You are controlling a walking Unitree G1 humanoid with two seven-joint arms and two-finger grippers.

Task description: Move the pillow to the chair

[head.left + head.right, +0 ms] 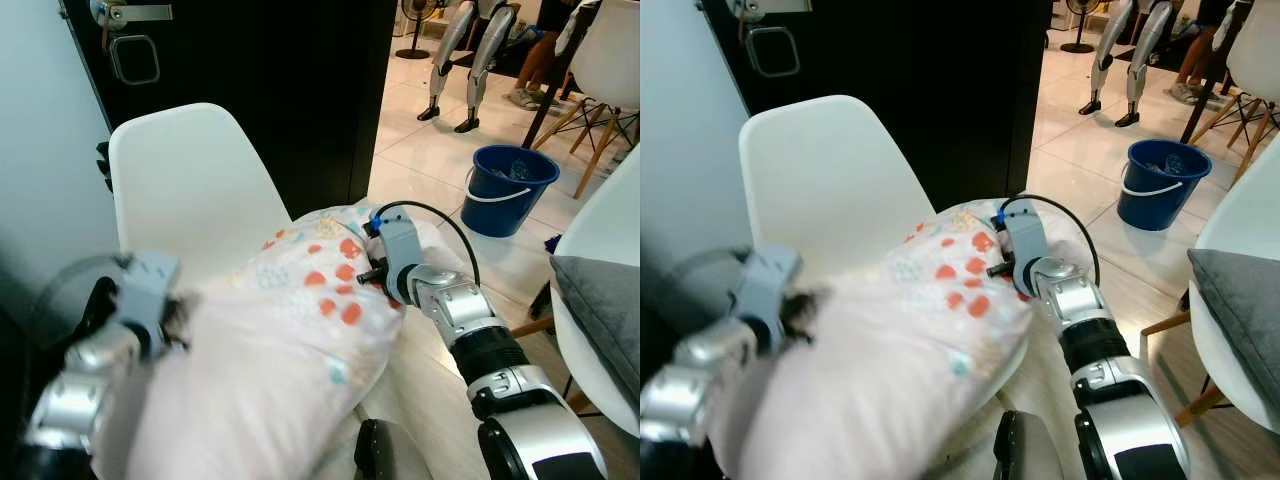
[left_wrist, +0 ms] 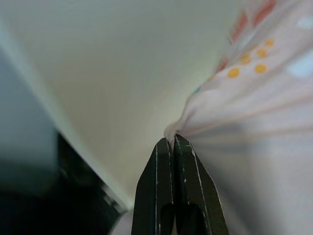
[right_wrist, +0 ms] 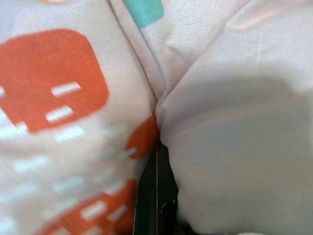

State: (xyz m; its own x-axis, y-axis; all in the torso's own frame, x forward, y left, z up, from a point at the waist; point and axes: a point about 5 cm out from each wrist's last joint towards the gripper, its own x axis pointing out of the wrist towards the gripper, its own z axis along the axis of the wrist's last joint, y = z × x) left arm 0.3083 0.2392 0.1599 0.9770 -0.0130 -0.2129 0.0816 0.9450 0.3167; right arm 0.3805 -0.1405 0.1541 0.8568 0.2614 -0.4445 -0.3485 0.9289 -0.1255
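A pale pink pillow (image 1: 290, 340) with orange and teal prints hangs between my two arms, its far end over the seat of a white shell chair (image 1: 190, 180). My left gripper (image 1: 175, 325) is at the pillow's left edge; the left wrist view has its fingers (image 2: 172, 142) shut on a pinch of the pillow's fabric (image 2: 254, 112), with the chair's white shell behind. My right gripper (image 1: 372, 272) presses into the pillow's right side, and in the right wrist view its fingers (image 3: 157, 147) are shut in a fold of the cloth (image 3: 73, 98).
A black door (image 1: 280, 80) stands behind the chair, a pale wall (image 1: 40, 150) to its left. A blue bucket (image 1: 512, 188) sits on the tiled floor at right. A second white chair with a grey cushion (image 1: 600, 300) is near my right arm. Robot legs (image 1: 460, 60) stand far back.
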